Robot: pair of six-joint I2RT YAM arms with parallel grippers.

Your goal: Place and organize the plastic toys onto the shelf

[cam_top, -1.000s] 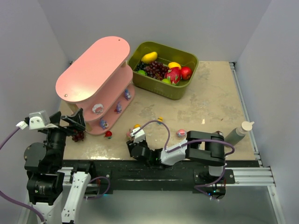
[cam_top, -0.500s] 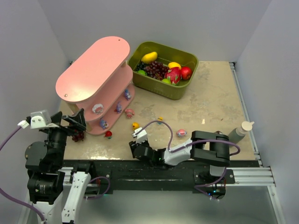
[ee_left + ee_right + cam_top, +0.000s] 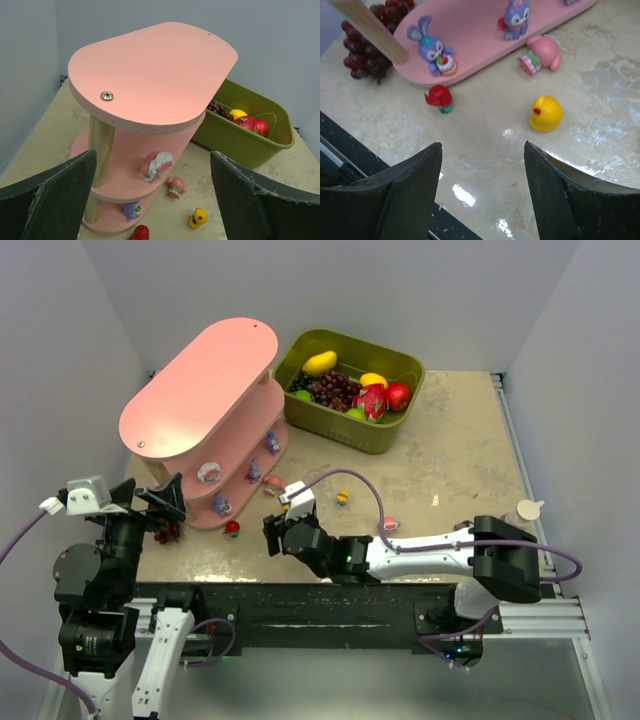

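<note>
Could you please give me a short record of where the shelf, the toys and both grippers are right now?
shelf: pink shelf, three boards, upright
on bottom board: purple bunny, purple figure
loose on table by shelf: pink toy lying down, yellow toy, red toy
left gripper: open, holding nothing, facing the shelf
right gripper: open, holding nothing, above the table near the yellow and red toys
bin: green bin with fruit, right of the shelf
</note>
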